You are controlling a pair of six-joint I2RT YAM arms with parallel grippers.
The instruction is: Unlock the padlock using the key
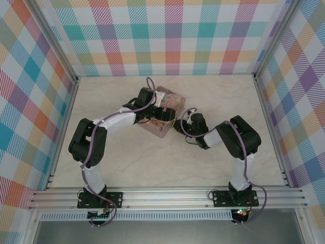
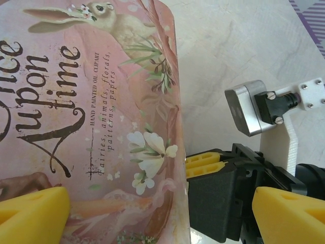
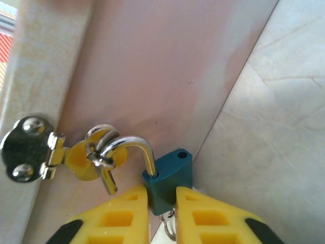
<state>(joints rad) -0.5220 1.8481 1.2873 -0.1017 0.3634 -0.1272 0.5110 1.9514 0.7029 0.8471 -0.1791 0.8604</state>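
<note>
- Right wrist cam: we are seeing the padlock (image 3: pixel 170 175) hanging at the side wall of the pink tin (image 3: pixel 152 66), low and close to the table (image 3: pixel 274 101).
- Its shackle (image 3: pixel 133 142) is passing thru the metal loop of the hasp (image 3: pixel 30 147). One leg is sitting in the blue body, and the 2nd hole on top of the body is showing empty.
- The right gripper (image 3: pixel 162 197) is squeezing the padlock body: its yellow fingers (image 3: pixel 122 216) are pressing on both sides, w/ only the blue body btw them.
- A small metal ring (image 3: pixel 170 231) is peeking out under the padlock, btw the fingers. We cannot tell if it is belonging to the key.
- Left wrist cam: the left gripper (image 2: pixel 160 208) is standing wide, holding nothing. One yellow pad is hanging over the tin lid w/ the rabbit picture, the other is past the lid edge, over the right gripper.
- Top cam: both arms are meeting at the tin in the middle of the table, the left arm reaching over the lid, the right gripper at the tin's side toward the right arm.
</note>
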